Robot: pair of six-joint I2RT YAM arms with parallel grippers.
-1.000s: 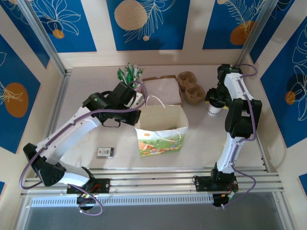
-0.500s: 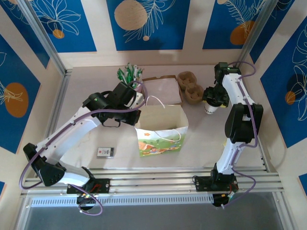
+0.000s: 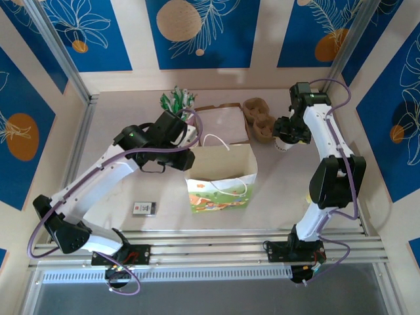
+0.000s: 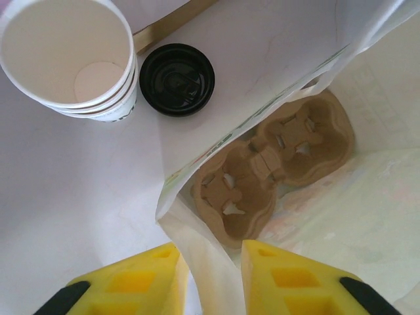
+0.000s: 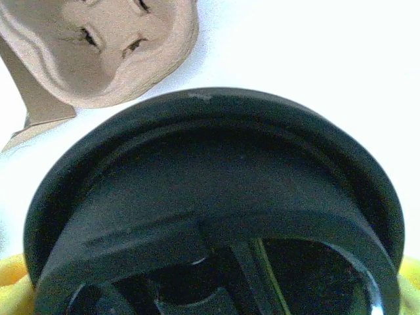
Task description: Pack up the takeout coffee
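The right gripper [image 3: 287,130] clamps the takeout coffee [image 3: 281,142] toward the table's far right corner, just beside the pulp cup carrier [image 3: 261,121]. It has drawn the cup leftward since a second ago. The left wrist camera adds that the left gripper [image 4: 207,266] is narrowly parted astride the paper bag [image 4: 262,59] rim, with a second carrier [image 4: 262,164] inside.

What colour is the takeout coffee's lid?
Black: the takeout coffee lid shows best in the right wrist view.
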